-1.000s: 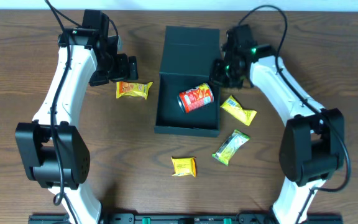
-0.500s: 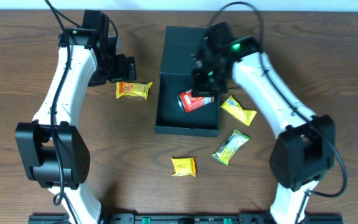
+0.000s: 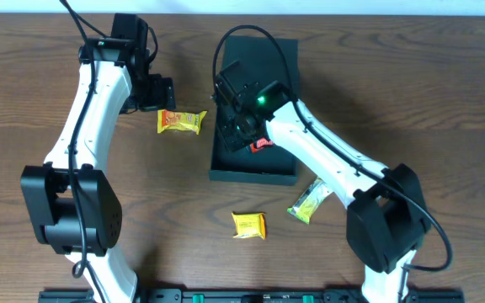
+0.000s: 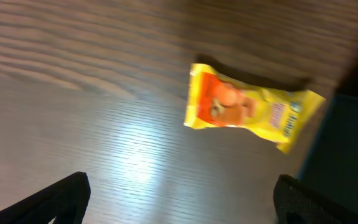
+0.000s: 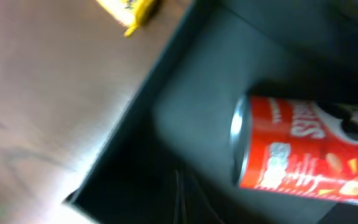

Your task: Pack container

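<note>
The dark container (image 3: 255,175) stands open in the middle of the table, its flap lid lying back. A red can (image 3: 263,145) lies on its side inside, clear in the right wrist view (image 5: 309,155). My right gripper (image 3: 237,126) hangs over the left part of the container (image 5: 185,81), left of the can; its fingers (image 5: 182,199) look shut and empty. My left gripper (image 3: 155,91) is open and empty, up and left of a yellow-orange snack packet (image 3: 181,122). In the left wrist view the packet (image 4: 247,112) lies beyond the wide-open fingers (image 4: 185,208).
A yellow packet (image 3: 248,225) lies in front of the container. A green packet (image 3: 310,202) lies at the front right, partly under my right arm. The container's wall (image 4: 353,155) shows at the right of the left wrist view. The table is brown wood.
My right arm has swung left from the container's right side, over the can, to its left part. The can has not moved. The left gripper has barely moved.
</note>
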